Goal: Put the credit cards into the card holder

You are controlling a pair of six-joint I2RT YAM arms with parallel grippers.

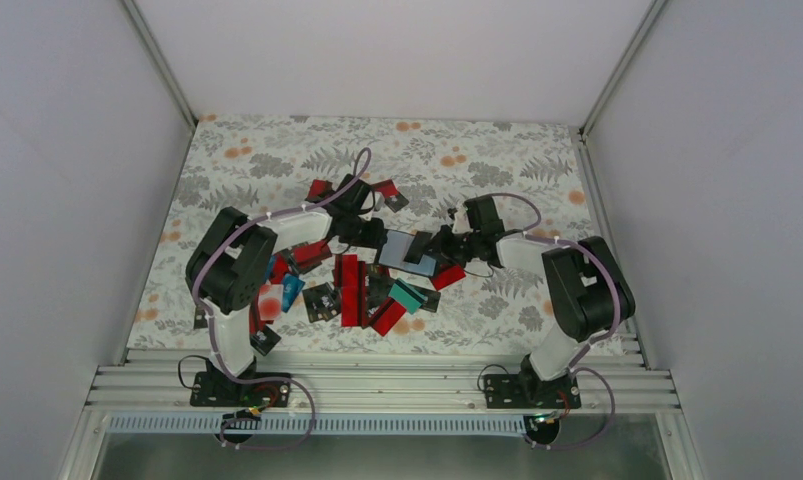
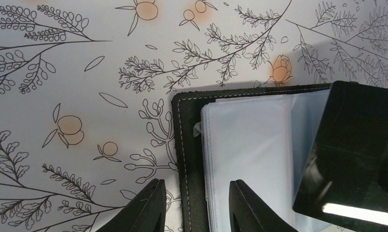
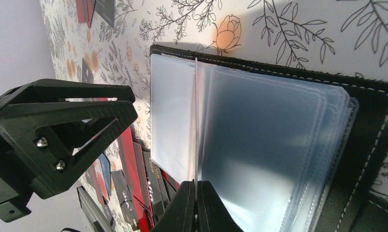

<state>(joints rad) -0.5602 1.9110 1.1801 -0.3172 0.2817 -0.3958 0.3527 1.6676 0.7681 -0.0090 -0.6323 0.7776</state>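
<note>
Right wrist view first: your right jaws are clenched on the near edge of one clear sleeve page (image 3: 196,145), which stands up edge-on out of the open card holder (image 3: 370,145). I'd call this the page-parting step, with no card going in yet. To do it well, go easy on that pinch and lift only enough to gap the pocket, because I reckon thin plastic like that will either crease or drag the whole holder along. Left wrist view has your left jaws released. One finger (image 2: 146,210) is over bare desk (image 2: 85,121), the other (image 2: 247,208) is over the sleeves, and the holder's stitched edge lies between them; I can't tell if either touches down. I'd press on that cover to pin it before you feed anything in. A glossy black slab (image 2: 351,154) overlaps the sleeves on the far side, and I can't tell whether it's a card or part of the other arm. As for contents, every sleeve I can see looks empty, just milky plastic. From the top view, the holder lies open mid-desk between both arms, with the credit cards (image 1: 349,290) heaped just beside it on the near side. Those are mostly red, plus a teal card (image 1: 409,295). A couple more red ones (image 1: 320,188) lie beyond it.
</note>
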